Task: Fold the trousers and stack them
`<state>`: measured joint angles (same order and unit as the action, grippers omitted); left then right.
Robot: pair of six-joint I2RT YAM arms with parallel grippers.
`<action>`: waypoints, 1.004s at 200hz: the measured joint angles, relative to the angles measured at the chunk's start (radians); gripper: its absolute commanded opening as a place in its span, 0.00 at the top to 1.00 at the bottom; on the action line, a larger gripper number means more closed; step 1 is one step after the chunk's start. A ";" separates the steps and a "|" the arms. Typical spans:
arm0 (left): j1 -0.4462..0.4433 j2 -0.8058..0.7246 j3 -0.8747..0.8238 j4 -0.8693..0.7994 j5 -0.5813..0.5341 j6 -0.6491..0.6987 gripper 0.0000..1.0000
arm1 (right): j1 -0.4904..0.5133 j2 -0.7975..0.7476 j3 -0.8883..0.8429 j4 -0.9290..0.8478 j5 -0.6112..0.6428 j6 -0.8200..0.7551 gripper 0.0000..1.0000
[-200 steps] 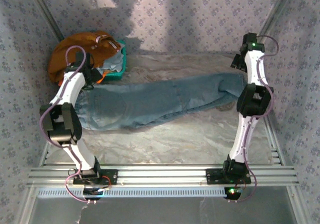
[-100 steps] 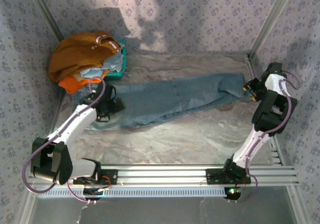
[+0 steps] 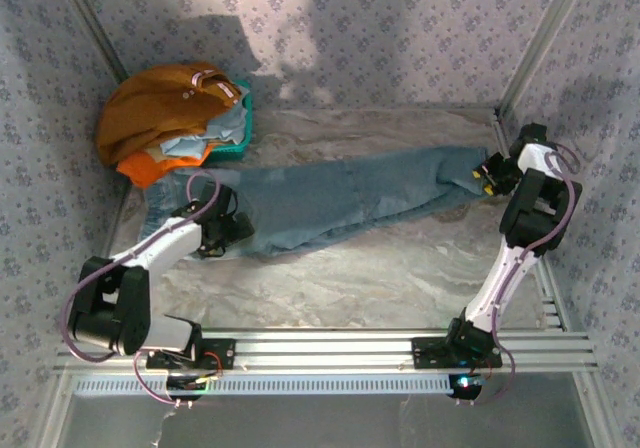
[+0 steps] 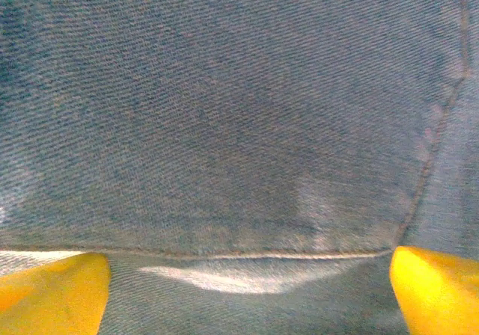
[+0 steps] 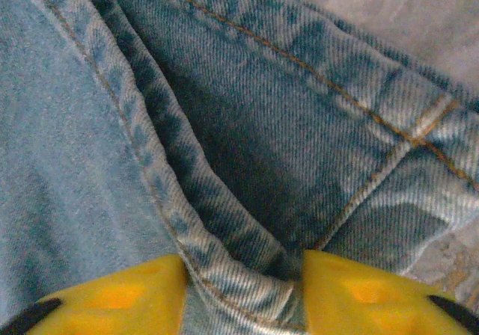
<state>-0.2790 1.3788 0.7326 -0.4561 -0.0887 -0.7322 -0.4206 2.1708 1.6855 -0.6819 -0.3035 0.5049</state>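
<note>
The trousers [image 3: 340, 196] lie stretched across the counter [image 3: 400, 278]. The left end effector [image 4: 247, 275] is released, fingers spread over the wider end. The right end effector [image 5: 239, 294] is closing on a leg hem, likely to straighten the folded-over leg end.

The trousers [image 5: 247, 125] are matt, coarse twill denim with raised stitched seams, the surface [image 3: 400, 278] has a soft marbled sheen, and the right claw [image 5: 241, 283] looks smooth plastic.
</note>
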 measured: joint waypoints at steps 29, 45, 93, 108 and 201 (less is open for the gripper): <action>0.043 0.031 -0.023 0.048 0.024 0.019 0.37 | 0.002 0.009 0.021 -0.014 0.020 0.014 0.99; 0.057 0.031 -0.031 0.062 0.033 0.014 0.43 | 0.003 0.008 0.023 -0.018 0.040 0.012 1.00; 0.061 0.031 -0.031 0.071 0.045 0.017 0.42 | 0.008 0.008 0.104 -0.077 0.120 0.005 0.98; 0.061 0.031 -0.031 0.071 0.048 0.017 0.42 | 0.007 0.008 0.164 -0.102 0.144 0.003 0.97; 0.061 0.018 -0.019 0.062 0.074 0.041 0.30 | -0.034 0.094 0.346 -0.198 0.203 -0.013 0.59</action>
<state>-0.2180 1.3968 0.7136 -0.3943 -0.0147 -0.6914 -0.4541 2.2650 2.0315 -0.8803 -0.1009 0.4919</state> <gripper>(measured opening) 0.660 0.309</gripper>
